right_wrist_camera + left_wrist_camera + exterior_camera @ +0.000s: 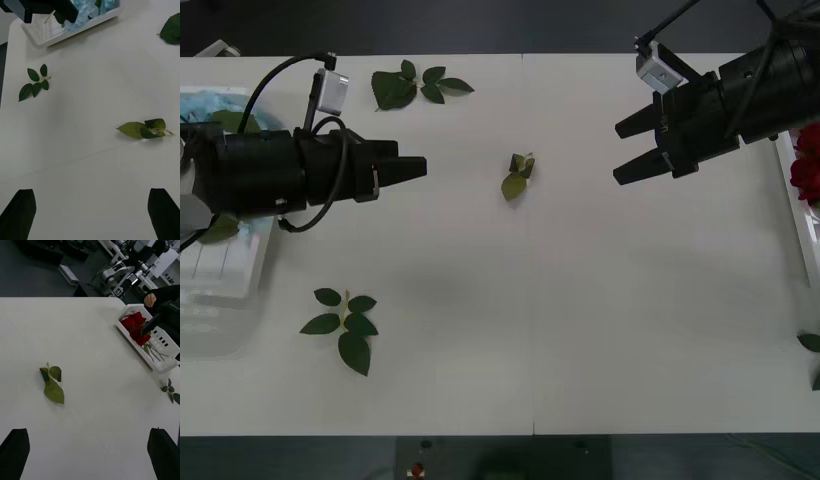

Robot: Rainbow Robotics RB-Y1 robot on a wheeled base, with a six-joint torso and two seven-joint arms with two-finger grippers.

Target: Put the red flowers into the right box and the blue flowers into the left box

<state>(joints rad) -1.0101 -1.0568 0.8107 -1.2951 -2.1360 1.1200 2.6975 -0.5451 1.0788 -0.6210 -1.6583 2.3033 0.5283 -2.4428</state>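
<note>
The red flowers (807,166) lie bunched in the right box (792,196) at the table's right edge; the left wrist view shows the red flowers (135,326) in that white box (165,365). The blue flowers (212,104) rest in the left box (222,292) at the far left, and the right wrist view shows the blue flowers (88,9) inside the left box (45,38). My left gripper (412,168) hovers open and empty just right of the left box, pointing toward the table's middle. My right gripper (630,150) hangs open and empty left of the right box.
Loose green leaf sprigs lie on the white table: one at the centre (518,176), one at the back left (418,85), one at the front left (345,322), and a bit at the right edge (810,343).
</note>
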